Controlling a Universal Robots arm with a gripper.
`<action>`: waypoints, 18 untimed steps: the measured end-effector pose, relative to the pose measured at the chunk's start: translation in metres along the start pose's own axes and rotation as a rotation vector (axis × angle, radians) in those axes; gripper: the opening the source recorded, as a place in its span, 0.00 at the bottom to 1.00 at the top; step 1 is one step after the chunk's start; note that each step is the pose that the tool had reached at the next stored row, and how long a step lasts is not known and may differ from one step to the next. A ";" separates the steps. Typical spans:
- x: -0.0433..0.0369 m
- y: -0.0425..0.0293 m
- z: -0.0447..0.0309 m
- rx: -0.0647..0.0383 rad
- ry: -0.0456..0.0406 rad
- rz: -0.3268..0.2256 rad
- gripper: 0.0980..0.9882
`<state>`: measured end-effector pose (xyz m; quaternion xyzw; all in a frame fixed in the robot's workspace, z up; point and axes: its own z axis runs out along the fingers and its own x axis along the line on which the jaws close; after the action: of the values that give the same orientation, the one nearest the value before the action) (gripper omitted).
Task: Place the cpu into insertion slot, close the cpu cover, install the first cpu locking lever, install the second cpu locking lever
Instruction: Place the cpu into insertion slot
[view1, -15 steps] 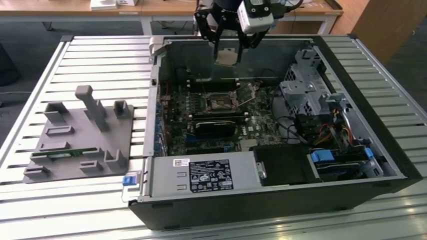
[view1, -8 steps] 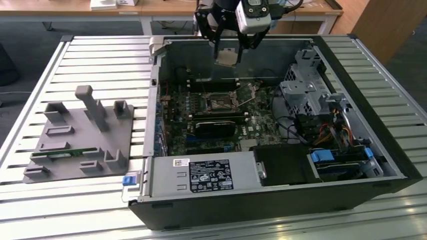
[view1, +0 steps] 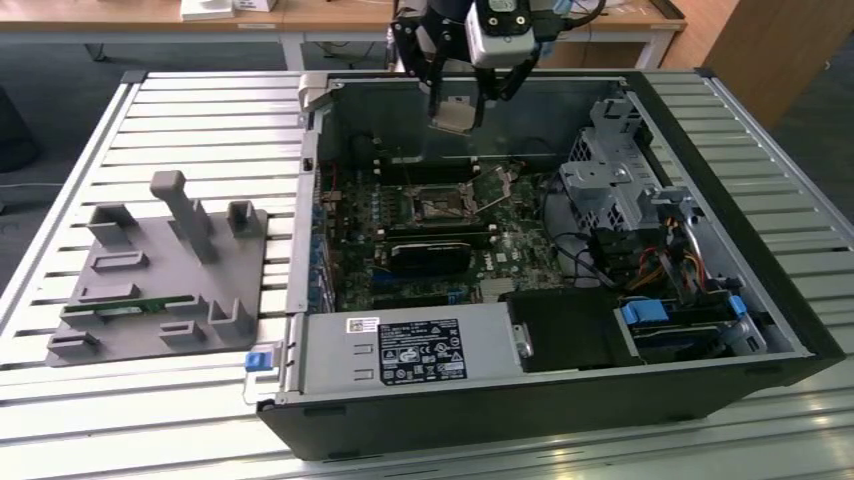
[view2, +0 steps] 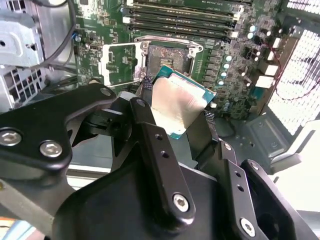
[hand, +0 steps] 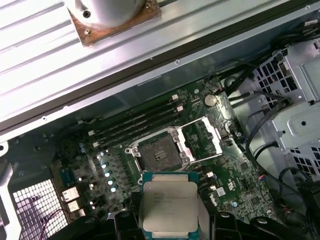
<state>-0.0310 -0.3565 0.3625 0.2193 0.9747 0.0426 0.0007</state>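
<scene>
My gripper (view1: 454, 108) hangs over the far end of the open computer case, shut on the cpu (view1: 451, 116), a flat square chip with a pale metal face. In both wrist views the cpu (view2: 178, 104) (hand: 170, 204) sits between the black fingers (view2: 146, 131), held above the motherboard. The insertion slot (view1: 437, 205) (view2: 169, 56) (hand: 159, 152) lies below it, its dark centre bare. The cpu cover (view2: 120, 62) (hand: 202, 140), a silver frame, is swung open beside the slot.
The black case wall (view1: 747, 240) surrounds the board. A metal drive cage (view1: 614, 190) with cables stands at the exterior view's right, a power supply (view1: 400, 350) at the near end and a black card (view1: 427, 250) mid-board. A grey fixture plate (view1: 154, 270) lies outside the case.
</scene>
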 end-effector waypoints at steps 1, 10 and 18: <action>0.0000 0.0000 0.0001 0.000 -0.0013 0.014 0.48; 0.0000 0.0000 0.0013 0.004 -0.0134 0.128 0.48; 0.0002 0.0004 0.0022 0.005 -0.0221 0.218 0.48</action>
<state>-0.0310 -0.3559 0.3603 0.3246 0.9451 0.0378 0.0064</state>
